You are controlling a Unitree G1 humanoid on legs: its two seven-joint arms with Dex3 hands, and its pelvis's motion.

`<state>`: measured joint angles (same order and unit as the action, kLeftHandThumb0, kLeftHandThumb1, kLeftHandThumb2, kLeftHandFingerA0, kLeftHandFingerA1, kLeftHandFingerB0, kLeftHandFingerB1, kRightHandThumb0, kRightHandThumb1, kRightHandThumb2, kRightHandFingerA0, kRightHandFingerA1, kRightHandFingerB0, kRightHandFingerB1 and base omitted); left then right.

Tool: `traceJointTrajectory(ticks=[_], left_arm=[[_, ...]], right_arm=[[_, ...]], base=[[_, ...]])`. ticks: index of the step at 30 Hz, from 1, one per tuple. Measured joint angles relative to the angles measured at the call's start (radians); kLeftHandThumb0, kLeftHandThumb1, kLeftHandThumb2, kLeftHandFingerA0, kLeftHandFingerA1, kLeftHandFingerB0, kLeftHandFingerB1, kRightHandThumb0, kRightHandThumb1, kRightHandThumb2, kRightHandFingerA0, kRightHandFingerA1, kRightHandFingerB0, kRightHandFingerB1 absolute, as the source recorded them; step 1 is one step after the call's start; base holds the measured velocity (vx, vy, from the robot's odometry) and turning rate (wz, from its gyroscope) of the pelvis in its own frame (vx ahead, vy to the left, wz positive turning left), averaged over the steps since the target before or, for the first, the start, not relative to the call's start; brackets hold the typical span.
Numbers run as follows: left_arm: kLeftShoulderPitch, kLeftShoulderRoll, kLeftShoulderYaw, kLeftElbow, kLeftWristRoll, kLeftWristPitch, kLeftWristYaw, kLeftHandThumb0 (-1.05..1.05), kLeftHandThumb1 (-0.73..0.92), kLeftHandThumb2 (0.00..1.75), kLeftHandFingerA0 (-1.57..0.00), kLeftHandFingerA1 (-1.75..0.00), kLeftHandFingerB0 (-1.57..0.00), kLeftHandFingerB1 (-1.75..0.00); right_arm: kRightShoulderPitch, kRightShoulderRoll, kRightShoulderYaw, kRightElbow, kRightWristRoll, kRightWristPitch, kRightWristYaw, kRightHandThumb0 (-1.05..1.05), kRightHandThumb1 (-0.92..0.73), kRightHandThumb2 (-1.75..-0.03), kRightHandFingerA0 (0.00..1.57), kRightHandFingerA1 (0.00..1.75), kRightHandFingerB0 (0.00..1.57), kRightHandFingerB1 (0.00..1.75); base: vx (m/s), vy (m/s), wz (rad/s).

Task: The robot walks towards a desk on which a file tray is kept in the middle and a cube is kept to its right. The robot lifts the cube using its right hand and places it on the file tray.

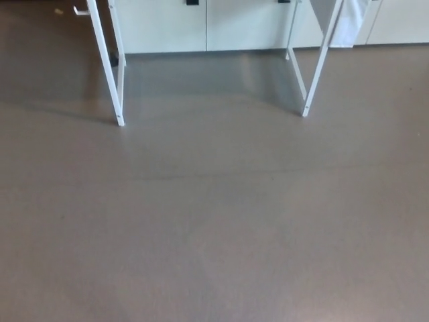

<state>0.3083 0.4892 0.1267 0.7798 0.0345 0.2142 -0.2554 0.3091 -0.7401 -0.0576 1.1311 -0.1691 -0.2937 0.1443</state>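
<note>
Only the lower part of the desk shows at the top of the head view: its white left legs (107, 60) and its white right legs (320, 60) stand on the floor. The desk top is above the picture's upper edge, so the file tray and the cube are hidden. Neither of my hands or arms appears in this view.
Grey-brown floor (214, 221) fills most of the picture between me and the desk. Behind the desk legs runs a row of white cabinets (201, 27) with dark handles. A white cloth (348, 23) hangs at the upper right.
</note>
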Motion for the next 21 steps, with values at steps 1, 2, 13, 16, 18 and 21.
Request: traceJointTrajectory(ticks=[1,2,13,16,18,21], left_arm=[[0.002,0.0,-0.001,-0.002,0.0,0.0,0.0,-0.77,0.6,1.0,0.0,-0.49,-0.02,-0.32],[0.007,-0.002,-0.002,-0.007,0.0,0.0,0.0,-0.77,0.6,1.0,0.0,-0.49,-0.02,-0.32],[0.033,-0.008,-0.005,-0.054,0.0,0.001,-0.002,-0.77,0.6,0.98,-0.02,-0.51,-0.06,-0.35],[0.036,-0.009,-0.001,-0.063,-0.001,0.002,-0.002,-0.77,0.61,1.0,0.0,-0.48,-0.01,-0.32],[0.019,-0.011,-0.001,-0.05,-0.002,0.005,-0.003,-0.76,0.58,0.96,-0.01,-0.44,-0.05,-0.33],[-0.009,-0.007,0.008,-0.013,-0.003,0.006,-0.001,-0.76,0.59,0.93,-0.04,-0.56,-0.04,-0.36]], right_arm=[[0.002,-0.001,0.003,0.001,-0.001,-0.001,0.0,-0.73,-0.57,-0.9,0.32,0.48,0.02,0.25],[0.002,-0.003,0.005,0.002,-0.001,-0.001,-0.001,-0.73,-0.57,-0.9,0.32,0.48,0.02,0.25],[0.0,-0.011,0.008,-0.008,0.0,0.003,-0.008,-0.65,-0.67,-0.62,0.36,0.33,0.07,0.22],[0.0,-0.011,0.0,-0.003,0.004,0.004,-0.008,-0.73,-0.56,-0.9,0.45,0.56,0.04,0.25],[0.001,-0.004,-0.002,-0.005,0.007,0.004,-0.008,-0.74,-0.57,-0.91,0.46,0.55,0.03,0.25],[-0.001,-0.003,0.0,-0.016,0.007,0.002,-0.008,-0.69,-0.56,-0.9,0.36,0.5,0.02,0.25]], base=[[0.16,-0.124,0.07],[0.17,-0.141,0.27],[0.15,-0.063,-0.03],[0.22,0.248,-0.1],[0.24,0.016,-0.16],[0.23,0.155,-0.08]])
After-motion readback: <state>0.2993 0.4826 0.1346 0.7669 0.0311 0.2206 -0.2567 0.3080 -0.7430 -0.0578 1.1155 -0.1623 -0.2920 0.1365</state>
